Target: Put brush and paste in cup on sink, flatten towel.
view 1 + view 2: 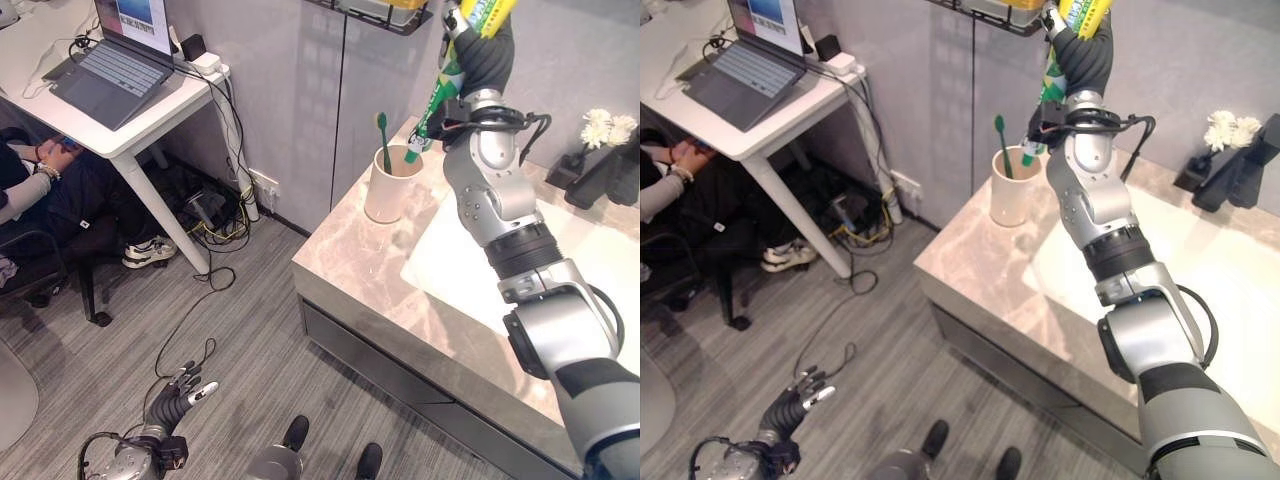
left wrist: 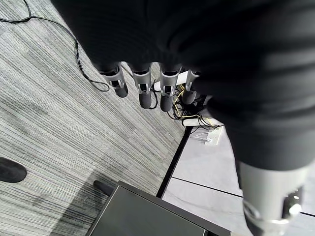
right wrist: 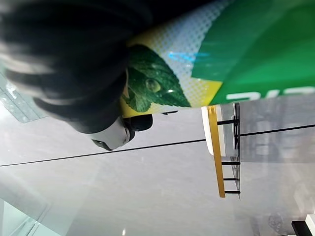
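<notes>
Your right hand pinched the paste over the cup, so you needed to lower it straight.

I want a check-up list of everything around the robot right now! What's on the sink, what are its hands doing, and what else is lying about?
Surface: marble sink counter with a white basin.
Job's things: cup stands at the counter's back corner, green toothbrush upright in it. Toothpaste tube tilts down, its lower end at the cup's rim. Towel: nothing seen.
Clutter: white flowers and a dark holder at the counter's far side.
Hands: right hand curled round the tube above the cup; left hand hangs low over the floor, fingers relaxed, empty.
Cables: a tangle under the desk.
Surroundings: white desk with a laptop, a seated person, a wall rack.
</notes>
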